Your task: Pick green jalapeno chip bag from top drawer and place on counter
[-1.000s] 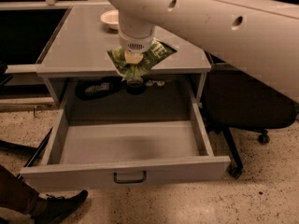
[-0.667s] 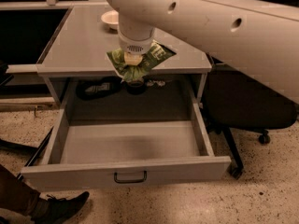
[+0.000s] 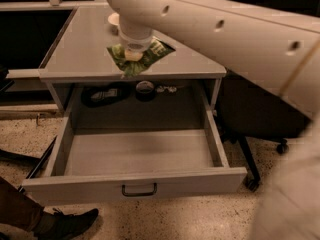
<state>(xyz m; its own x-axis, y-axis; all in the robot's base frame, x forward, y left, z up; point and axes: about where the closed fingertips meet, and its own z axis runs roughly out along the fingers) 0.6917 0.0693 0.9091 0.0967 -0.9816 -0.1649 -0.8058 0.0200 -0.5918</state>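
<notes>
A dark shoe [image 3: 67, 224] lies in front of the top drawer [image 3: 75, 186], left of its black handle [image 3: 139, 190]. The top drawer stands pulled out. Inside it, at the back, lies a dark flat packet [image 3: 102, 95]. Above the drawer's back, at the front edge of the tabletop [image 3: 80, 49], the pincer [image 3: 133, 55] is clenched on the green jalapeno chip bag [image 3: 154, 51], whose crumpled corner hangs over that edge.

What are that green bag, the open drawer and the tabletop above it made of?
The green jalapeno chip bag, under the gripper at the front edge of the counter, looks like thin plastic film: crinkled, creased, printed. The top drawer and the counter look like wood or laminate board: thick, straight-cut walls, flat matte grey. The handle is dark; material unclear.
</notes>
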